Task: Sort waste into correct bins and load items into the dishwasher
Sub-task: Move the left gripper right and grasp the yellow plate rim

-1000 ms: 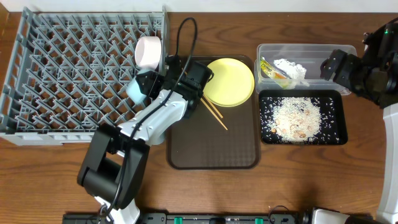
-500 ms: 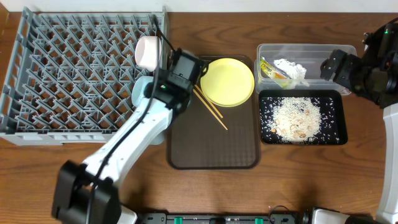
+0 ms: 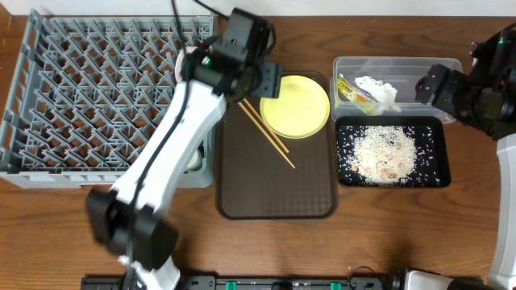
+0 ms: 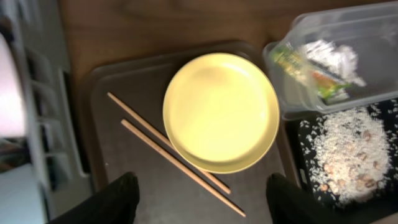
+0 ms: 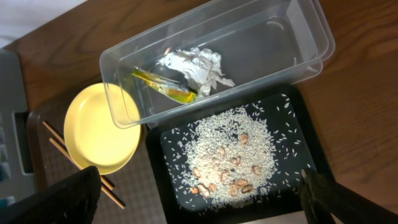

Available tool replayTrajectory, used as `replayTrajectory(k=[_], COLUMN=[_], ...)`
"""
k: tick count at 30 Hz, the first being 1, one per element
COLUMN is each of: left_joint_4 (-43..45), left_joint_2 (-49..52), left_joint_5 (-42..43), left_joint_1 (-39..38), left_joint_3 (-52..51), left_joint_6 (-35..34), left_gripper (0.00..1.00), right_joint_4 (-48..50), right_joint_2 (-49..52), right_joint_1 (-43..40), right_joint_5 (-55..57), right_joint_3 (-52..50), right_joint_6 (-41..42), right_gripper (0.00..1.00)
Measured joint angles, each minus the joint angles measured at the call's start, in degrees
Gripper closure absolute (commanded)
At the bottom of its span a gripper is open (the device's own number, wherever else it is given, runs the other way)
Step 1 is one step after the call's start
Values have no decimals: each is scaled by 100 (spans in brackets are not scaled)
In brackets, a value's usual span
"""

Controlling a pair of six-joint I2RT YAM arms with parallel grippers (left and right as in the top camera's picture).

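Observation:
My left gripper hangs open and empty over the brown tray, just short of the yellow plate and the two chopsticks lying beside it. From overhead the left gripper sits at the plate's left rim. A white-pinkish bowl and a light blue bowl rest in the grey rack. The clear tub holds the tissue and wrapper. Rice scraps cover the black tray. My right gripper is open above it.
The dark brown serving tray lies between the rack and the two bins, carrying the plate and chopsticks. The left arm stretches diagonally over the rack's right corner. The right gripper hovers at the tub's right end.
The left arm has risen from the rack's right edge, leaving the light blue bowl there, and swung toward the yellow plate with its jaws widening. The right arm has not moved.

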Motion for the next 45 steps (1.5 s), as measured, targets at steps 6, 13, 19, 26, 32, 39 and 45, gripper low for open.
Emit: replayTrajectory(k=[6, 13, 19, 26, 32, 39, 45], left_joint_4=[22, 520, 756, 929, 1051, 1121, 1099], left_joint_2=[1139, 1742, 2022, 2625, 2747, 2747, 2747], left_joint_5=[345, 470, 273, 157, 120, 98, -15], left_joint_1=[212, 271, 269, 247, 153, 15, 13], left_joint_3=[155, 155, 157, 157, 157, 157, 157], left_joint_6=[-210, -297, -708, -981, -1049, -1067, -1064], left_gripper=[17, 17, 18, 22, 30, 37, 37], right_joint_4=[0, -2, -2, -2, -2, -2, -2], right_joint_2=[0, 2, 2, 2, 2, 2, 2], right_joint_1=[0, 0, 0, 0, 0, 0, 0], right_joint_5=[0, -2, -2, -2, -2, -2, -2], right_joint_3=[0, 0, 0, 0, 0, 0, 0], right_joint_6=[0, 0, 0, 0, 0, 0, 0], right_gripper=[1, 1, 1, 1, 1, 1, 1])
